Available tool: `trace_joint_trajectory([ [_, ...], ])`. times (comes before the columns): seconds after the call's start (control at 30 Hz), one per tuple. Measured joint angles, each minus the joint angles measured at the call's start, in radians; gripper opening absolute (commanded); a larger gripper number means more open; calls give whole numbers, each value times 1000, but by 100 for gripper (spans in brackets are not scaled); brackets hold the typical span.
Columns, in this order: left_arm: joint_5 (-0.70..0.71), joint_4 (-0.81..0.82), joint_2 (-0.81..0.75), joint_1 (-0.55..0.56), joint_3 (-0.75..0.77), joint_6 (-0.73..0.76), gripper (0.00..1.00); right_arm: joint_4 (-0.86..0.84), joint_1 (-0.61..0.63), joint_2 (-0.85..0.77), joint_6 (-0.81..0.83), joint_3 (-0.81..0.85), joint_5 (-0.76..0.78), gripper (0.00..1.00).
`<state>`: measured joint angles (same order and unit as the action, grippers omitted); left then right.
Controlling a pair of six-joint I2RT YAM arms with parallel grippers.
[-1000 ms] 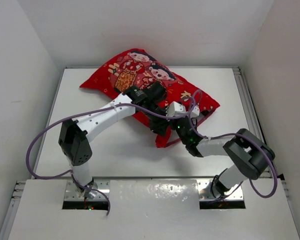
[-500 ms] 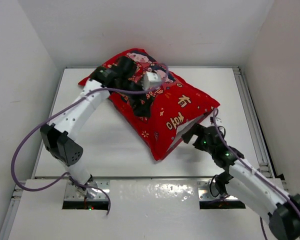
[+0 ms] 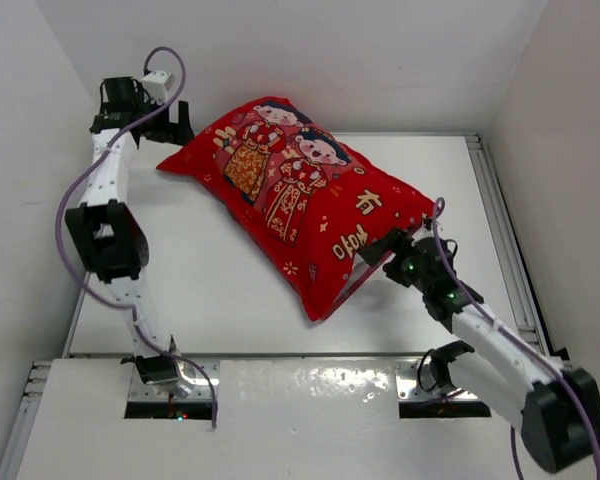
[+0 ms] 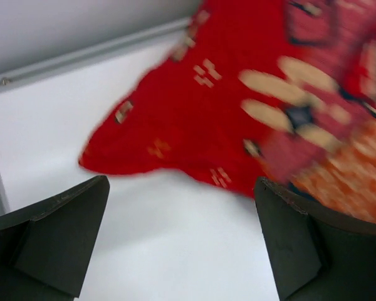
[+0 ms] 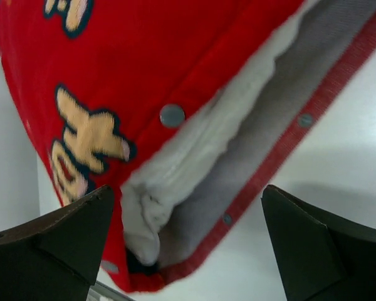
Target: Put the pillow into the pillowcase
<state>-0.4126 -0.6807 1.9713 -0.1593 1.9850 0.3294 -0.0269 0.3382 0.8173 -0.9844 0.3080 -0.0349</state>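
The pillowcase (image 3: 300, 215), with the pillow (image 5: 194, 157) inside, is lying slantwise from the table's (image 3: 180, 290) far-left corner, its open mouth facing the spread, empty right gripper (image 5: 188, 188) just beside it, while the left gripper (image 4: 182, 188) is hovering spread at the closed end

The pillowcase (image 3: 300, 215) is matt red cloth with printed figures, its lining dull grey. Along the pillowcase's open edge sit small snap studs (image 5: 172, 115) with a flat grey metal look. Inside the pillowcase the pillow (image 5: 169, 188) is soft, creased white cloth. Under the pillowcase the table (image 3: 230, 290) is smooth white. The right gripper (image 5: 187, 194) is matt black plastic
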Motion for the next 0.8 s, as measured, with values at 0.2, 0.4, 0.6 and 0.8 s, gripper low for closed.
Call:
trace_joint_trajectory([
  [0.2,-17,174,260,-7,75,-37,100,-236,1,339,-61,50,-12,77],
  [0.4,-100,249,309,18,-101,6,1,-171,-43,610,-5,319,-85,14],
  [0.6,-142,239,177,5,-370,138,0,116,-117,831,154,751,-135,36],
  [0.8,-91,171,-223,-55,-713,248,0,197,-169,863,239,910,-148,93],
])
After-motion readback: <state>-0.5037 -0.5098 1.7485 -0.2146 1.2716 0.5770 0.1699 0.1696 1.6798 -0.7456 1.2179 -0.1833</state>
